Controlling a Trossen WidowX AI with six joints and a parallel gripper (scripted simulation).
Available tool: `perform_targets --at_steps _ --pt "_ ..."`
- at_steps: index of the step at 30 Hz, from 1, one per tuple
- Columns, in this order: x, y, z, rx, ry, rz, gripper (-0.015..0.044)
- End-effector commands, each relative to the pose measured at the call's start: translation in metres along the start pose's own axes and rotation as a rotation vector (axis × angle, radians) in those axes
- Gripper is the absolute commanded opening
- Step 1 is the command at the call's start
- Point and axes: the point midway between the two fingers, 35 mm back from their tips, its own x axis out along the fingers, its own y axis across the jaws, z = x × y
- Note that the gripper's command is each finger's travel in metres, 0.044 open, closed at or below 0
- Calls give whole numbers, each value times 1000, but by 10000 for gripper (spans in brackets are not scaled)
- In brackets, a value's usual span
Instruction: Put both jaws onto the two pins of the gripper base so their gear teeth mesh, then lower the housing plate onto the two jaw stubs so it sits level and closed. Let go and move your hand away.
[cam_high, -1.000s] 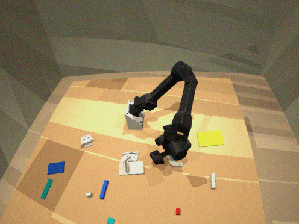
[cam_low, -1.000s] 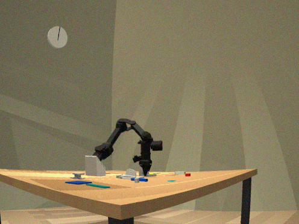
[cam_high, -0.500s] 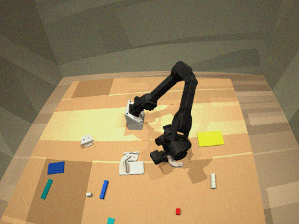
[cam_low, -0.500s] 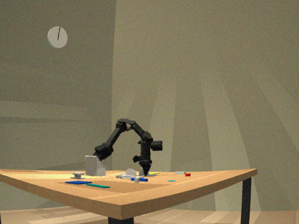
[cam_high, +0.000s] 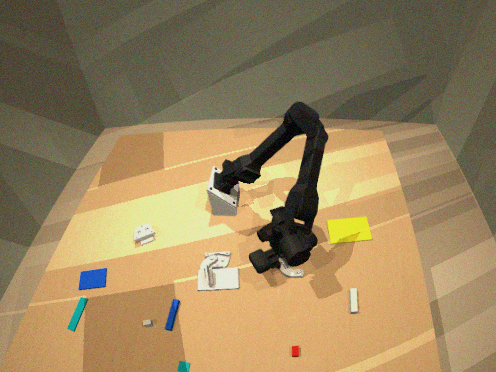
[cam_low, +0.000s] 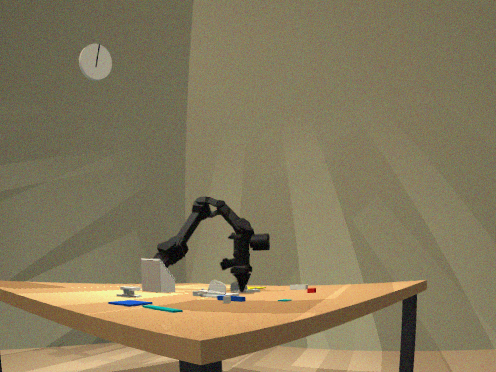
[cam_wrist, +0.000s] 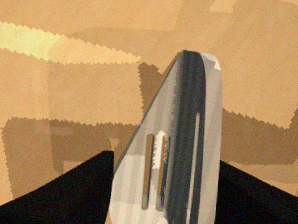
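My gripper (cam_high: 285, 264) (cam_low: 242, 290) (cam_wrist: 156, 163) points down, shut on a white-grey jaw (cam_high: 294, 272) (cam_wrist: 131, 187). In the wrist view the jaw stands between the black fingertips, two slots in its side; its gear teeth are not visible. The gripper base (cam_high: 227, 280) is a white plate left of the gripper in the top view. The other jaw (cam_high: 206, 277) (cam_low: 217, 287) is at the base's left part; whether it sits on a pin I cannot tell. The housing plate (cam_high: 145, 232) (cam_low: 129, 290) lies farther left, apart from the base.
A yellow sheet (cam_high: 349, 230) and a white block (cam_high: 354, 300) lie right of the gripper. A red block (cam_high: 295, 351) is in front. A dark blue bar (cam_high: 172, 315), a small grey block (cam_high: 147, 323), a blue sheet (cam_high: 93, 279) and a teal bar (cam_high: 77, 314) lie at the left.
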Motion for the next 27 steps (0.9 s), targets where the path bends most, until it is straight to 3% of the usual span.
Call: perform_targets --at_steps 1,27 --pt "0 0 0 1 0 2 134" --pt "-77 1 0 5 -2 8 134"
